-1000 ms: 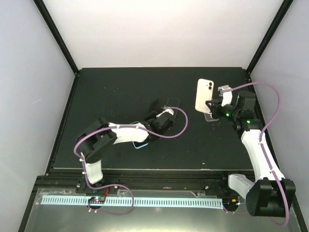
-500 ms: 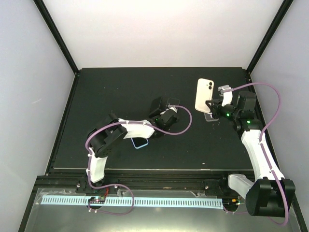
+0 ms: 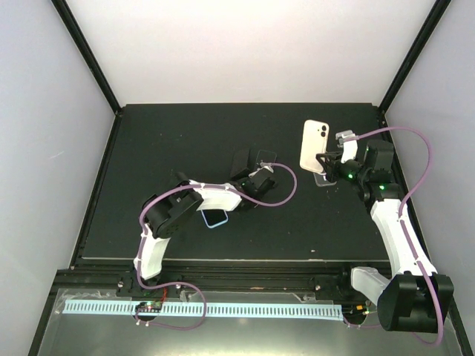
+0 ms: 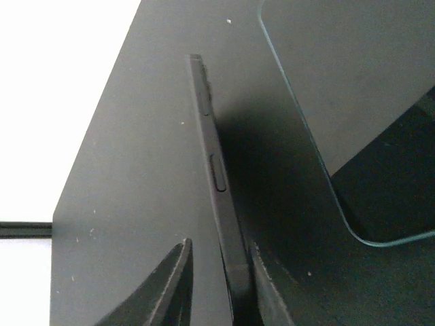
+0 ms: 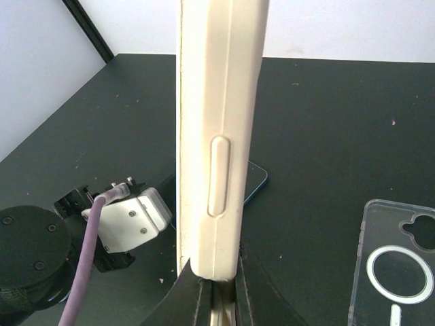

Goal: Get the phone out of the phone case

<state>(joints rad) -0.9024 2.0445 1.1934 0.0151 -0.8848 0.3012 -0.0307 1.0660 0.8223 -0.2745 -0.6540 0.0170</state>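
- Since a second ago my left arm [image 3: 211,196] has swung right, uncovering the blue-edged phone [image 3: 216,217].
- My left gripper [image 4: 221,275] pinches a black phone [image 4: 212,170] on edge, mid-table.
- My right gripper [image 5: 216,295] clamps the cream cased phone [image 5: 221,136] upright, far right, above a clear ringed case [image 5: 397,272].

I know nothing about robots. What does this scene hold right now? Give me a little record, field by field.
left gripper: shut on black phone, held on its edge
right gripper: shut on cream phone, held upright
dark-screened phone: flat on the table, beside the black phone
ringed case: clear, flat, near the right arm
blue phone: flat, by the left arm
table: black
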